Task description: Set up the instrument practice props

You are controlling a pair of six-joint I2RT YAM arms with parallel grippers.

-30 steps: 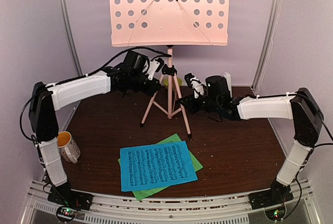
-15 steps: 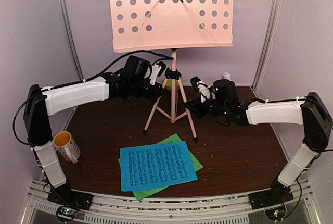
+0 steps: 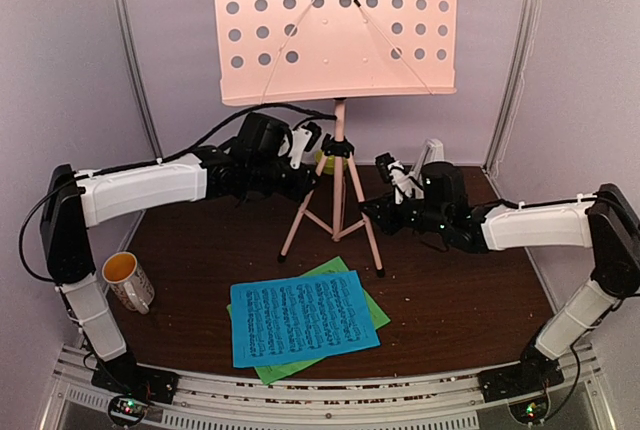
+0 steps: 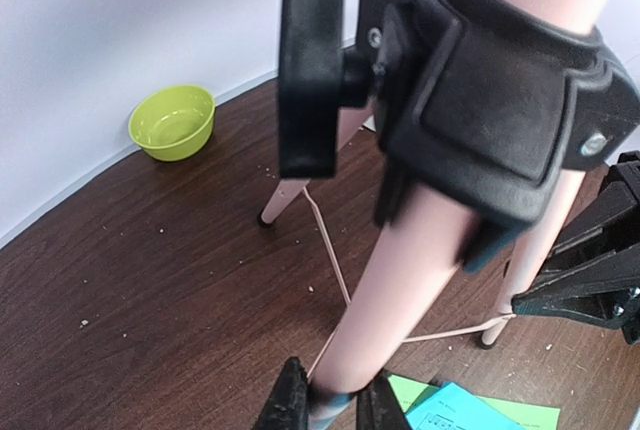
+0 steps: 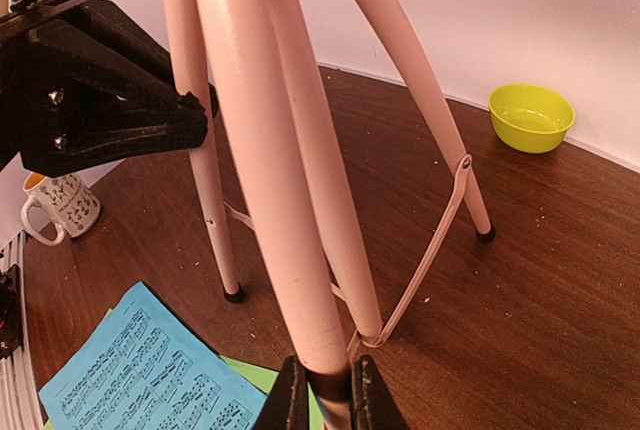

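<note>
No words or numbers can be read; only staff notation is printed on the blue paper music sheet (image 5: 150,370) lying beside the right hand (image 5: 325,395).

The pink perforated music stand (image 3: 335,25) stood upright on its tripod. Before it, a blue sheet (image 3: 305,317) overlapped a green sheet (image 3: 375,308).

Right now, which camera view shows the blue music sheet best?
Top external: the blue music sheet lies whole, uncovered. The right wrist view cuts it off at the frame edge; the left wrist view catches only a corner.
</note>
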